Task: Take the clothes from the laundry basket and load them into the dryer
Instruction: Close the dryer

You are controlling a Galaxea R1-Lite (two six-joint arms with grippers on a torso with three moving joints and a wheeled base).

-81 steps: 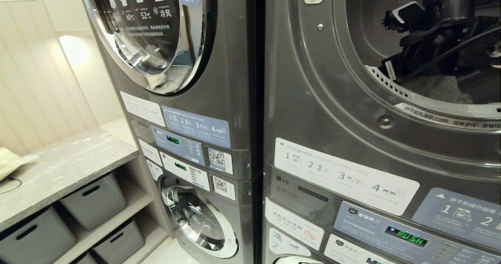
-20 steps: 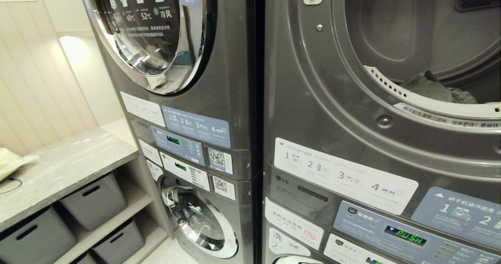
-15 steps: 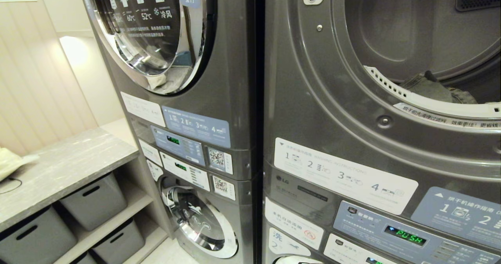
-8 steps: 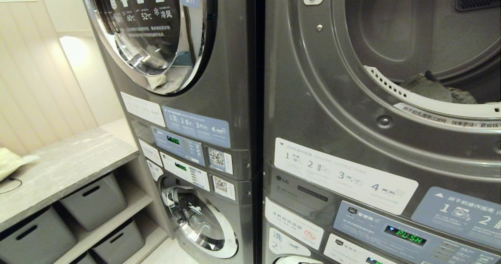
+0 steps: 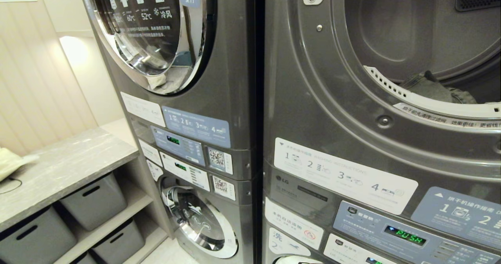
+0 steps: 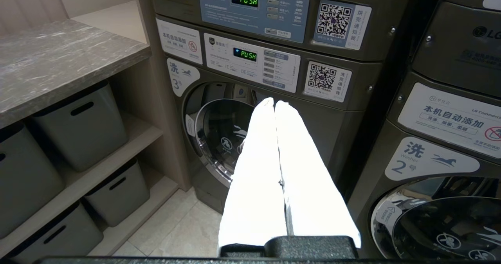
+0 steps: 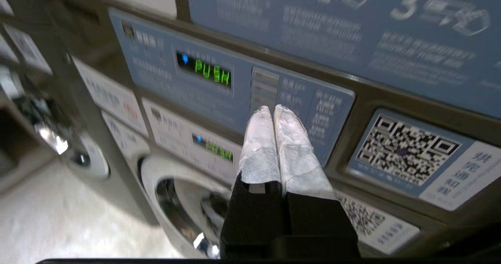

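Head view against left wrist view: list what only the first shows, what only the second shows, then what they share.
Only the head view: the open dryer drum with dark clothes lying at its front edge, and the neighbouring dryer's closed glass door.

Only the left wrist view: the left pincer, its white fingers pressed together, and the floor tiles.

Both: the grey storage bins under the marble-patterned counter, and the QR stickers.
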